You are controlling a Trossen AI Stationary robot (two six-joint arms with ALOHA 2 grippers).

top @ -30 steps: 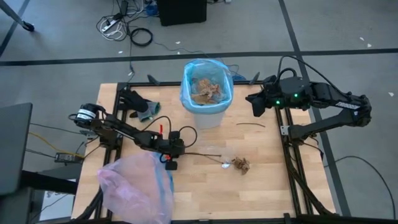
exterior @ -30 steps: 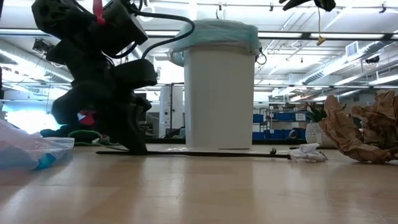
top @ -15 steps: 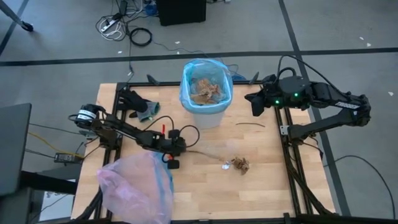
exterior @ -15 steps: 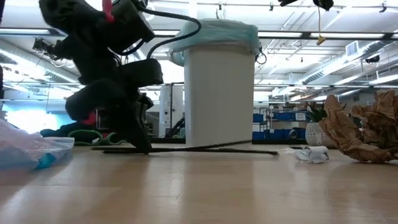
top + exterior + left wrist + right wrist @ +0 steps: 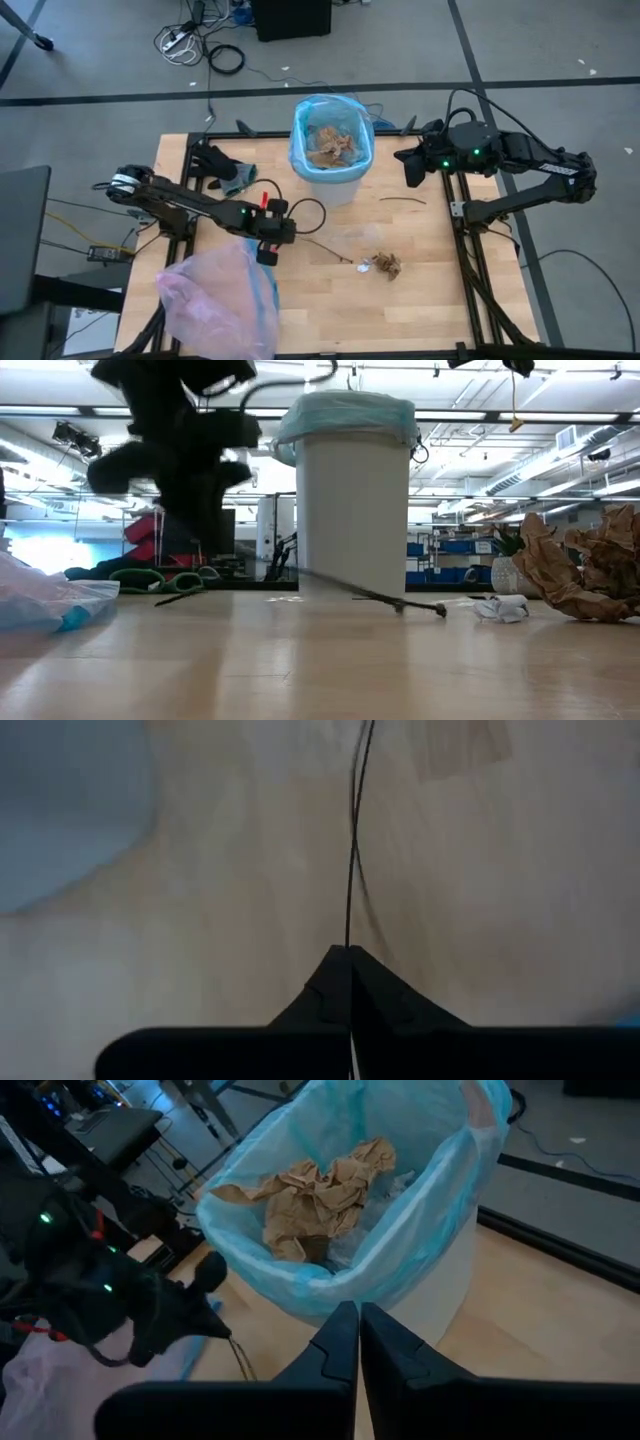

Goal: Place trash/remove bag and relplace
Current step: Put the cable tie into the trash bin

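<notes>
Trash is what you have in your left gripper (image 5: 268, 240): its fingers are shut tight on one end of a thin twig (image 5: 325, 251). From the gripper the twig slants down to the table (image 5: 420, 300), and its far tip rests on the wood near a small white scrap (image 5: 500, 607).

Just past that scrap you see a brown leaf clump (image 5: 388, 265). A second twig (image 5: 402, 201) lies farther off, on the bin's right side.

Right by the left gripper, on the side away from the bin, lies a pink bag (image 5: 215, 300) with a blue band.

The bin (image 5: 332, 172) stands up ahead of the gripper. The blue bag (image 5: 300, 150) lines it and folds over its rim. Crumpled brown paper (image 5: 320, 1195) sits inside.

Your right gripper (image 5: 357, 1342) hangs in the air beside the bin, on the right. Its fingers are pressed together and hold nothing. From its wrist view you look over the fingertips, down into the blue bag.

A pair of gloves (image 5: 228, 172) lies at the table's back corner, behind your left arm.
</notes>
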